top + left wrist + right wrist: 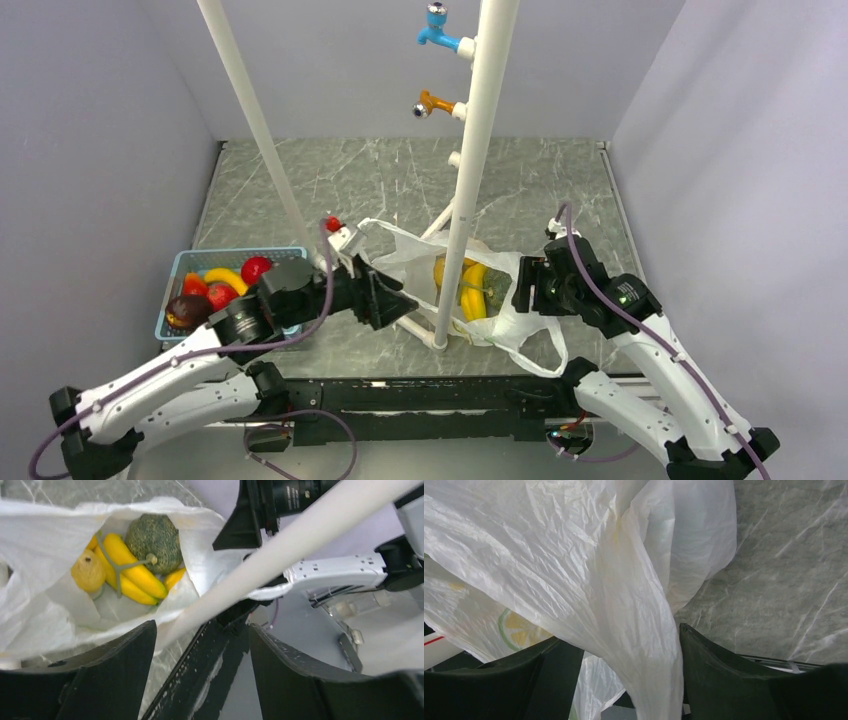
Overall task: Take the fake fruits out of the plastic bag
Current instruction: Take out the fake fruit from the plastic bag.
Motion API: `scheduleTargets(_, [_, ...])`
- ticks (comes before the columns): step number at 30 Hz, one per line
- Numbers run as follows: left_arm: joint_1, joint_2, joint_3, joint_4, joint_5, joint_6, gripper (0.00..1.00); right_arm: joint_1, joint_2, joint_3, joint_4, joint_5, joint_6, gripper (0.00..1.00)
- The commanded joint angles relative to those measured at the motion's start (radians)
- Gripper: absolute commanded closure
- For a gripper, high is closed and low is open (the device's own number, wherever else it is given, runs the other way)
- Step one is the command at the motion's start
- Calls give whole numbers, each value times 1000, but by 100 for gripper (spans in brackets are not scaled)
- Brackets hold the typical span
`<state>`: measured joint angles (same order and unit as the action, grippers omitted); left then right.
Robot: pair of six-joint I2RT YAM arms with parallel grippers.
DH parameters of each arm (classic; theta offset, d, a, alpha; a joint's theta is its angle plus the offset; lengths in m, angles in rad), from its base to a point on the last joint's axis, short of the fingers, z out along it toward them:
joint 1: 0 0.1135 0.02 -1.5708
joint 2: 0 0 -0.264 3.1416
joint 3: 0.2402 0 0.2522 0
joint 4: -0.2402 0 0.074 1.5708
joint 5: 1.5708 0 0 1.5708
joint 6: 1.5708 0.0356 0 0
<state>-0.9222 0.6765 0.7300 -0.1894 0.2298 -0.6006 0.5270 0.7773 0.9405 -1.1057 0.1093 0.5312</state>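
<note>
Top external: bag (405, 245) lying mid-table, bananas (468, 285) and melon (154, 542) inside. Left gripper (392, 300) hovering at its 9 o'clock, right gripper (522, 285) at 3. Both jaws standing apart, right straddling a loose fold. Probably mouth-opening step, next calling for pinching both rims.

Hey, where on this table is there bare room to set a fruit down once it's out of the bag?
Bare marble table runs along the back wall, beyond the plastic bag, and the far-right corner is free too. Crowded: the centre, with the bag, white pole, left end effector and right end effector; the blue basket at left already holds fruit.
</note>
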Motion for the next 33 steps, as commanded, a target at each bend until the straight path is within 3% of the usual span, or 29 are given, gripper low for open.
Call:
scheduleTargets(1, [-66, 106, 74, 144, -190, 84, 31, -1, -34, 2, 25, 28, 23, 35])
scheduleTargets(7, [-64, 205, 29, 263, -256, 12, 39, -2, -60, -41, 112, -55, 26, 59])
scheduleTargets(11, [-45, 345, 103, 215, -202, -26, 41, 0, -59, -51, 151, -100, 18, 77])
scheduleTargets(14, [-21, 439, 146, 191, -137, -60, 49, -1, -68, -39, 153, -99, 4, 86])
scheduleTargets(20, [-21, 478, 64, 312, -45, -57, 53, -1, -106, -47, 241, -182, -18, 100])
scheduleTargets(24, [-20, 543, 60, 315, -81, -49, 54, 0, -135, -76, 319, -254, -33, 100])
scheduleTargets(33, [-20, 754, 44, 563, -181, -89, 53, 0, -114, -139, 333, -314, -39, 100])
